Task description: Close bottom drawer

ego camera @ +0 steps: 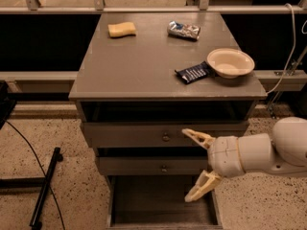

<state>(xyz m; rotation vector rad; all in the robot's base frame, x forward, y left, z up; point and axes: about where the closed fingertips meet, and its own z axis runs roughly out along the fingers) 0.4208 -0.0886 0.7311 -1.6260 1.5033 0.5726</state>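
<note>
The bottom drawer of the grey cabinet is pulled out, a shallow box with a flat grey floor at the frame's bottom. Above it are the middle drawer and the top drawer, each with a small knob. My gripper reaches in from the right in front of the cabinet, over the bottom drawer's right side. Its fingers are spread wide: one fingertip lies before the top drawer, the other hangs over the bottom drawer. It holds nothing.
On the cabinet top lie a yellow sponge, a silver snack bag, a dark snack packet and a white bowl. A black cable and stand lie on the floor at left. A white cable hangs at right.
</note>
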